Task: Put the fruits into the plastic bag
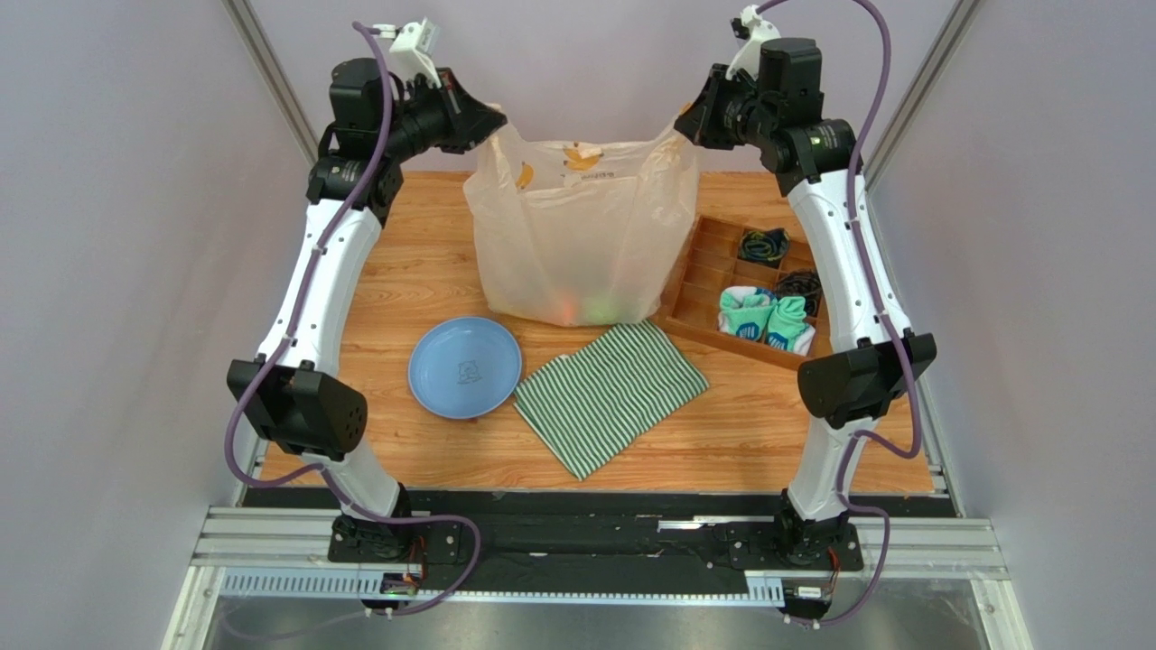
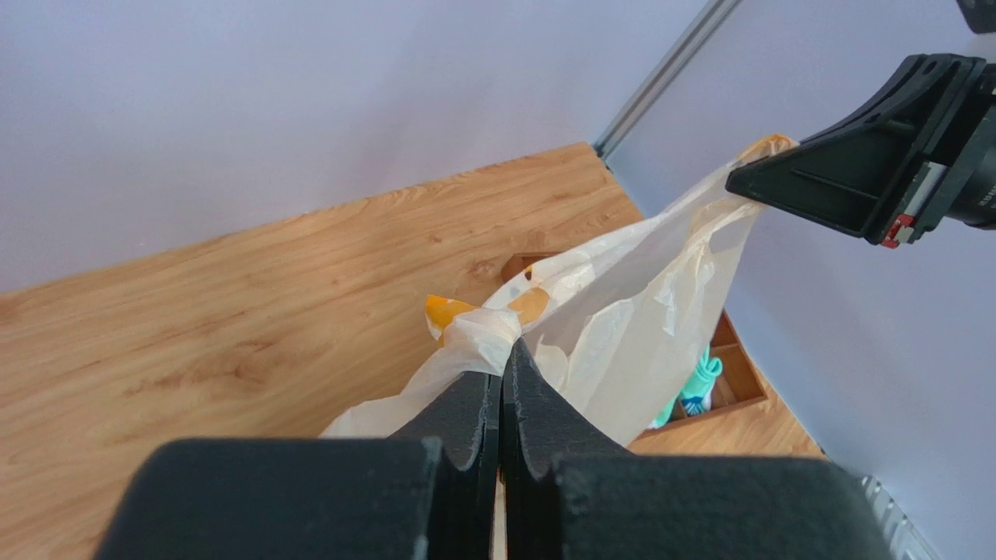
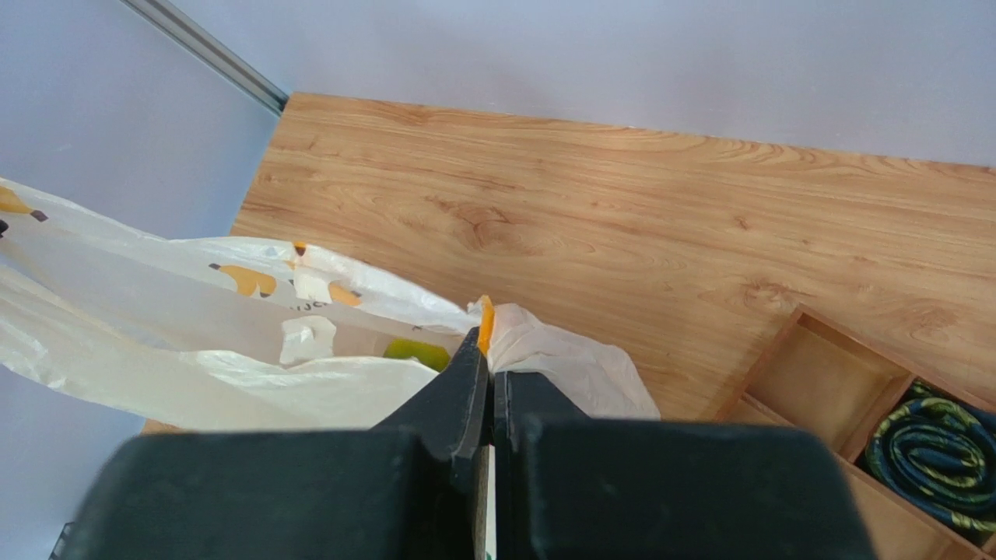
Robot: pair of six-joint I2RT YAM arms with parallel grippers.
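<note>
While upright, plastic bag (image 1: 584, 251) with left tool (image 2: 504, 364) and right tool (image 3: 488, 350) both clamped onto it.

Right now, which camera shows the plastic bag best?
Top external: the whole plastic bag is held up between the left gripper and right gripper, with fruits faintly visible through its base. Each wrist view shows only a pinched edge and nearby film; the right wrist also glimpses something green inside.

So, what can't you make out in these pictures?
Fruit inside the bag: top view, only faint green and reddish blurs through the plastic; kinds and count unclear.
Right wrist view: one yellow-green piece shows; the bag's folds hide the rest.
Plate print: too small, top view.
</note>
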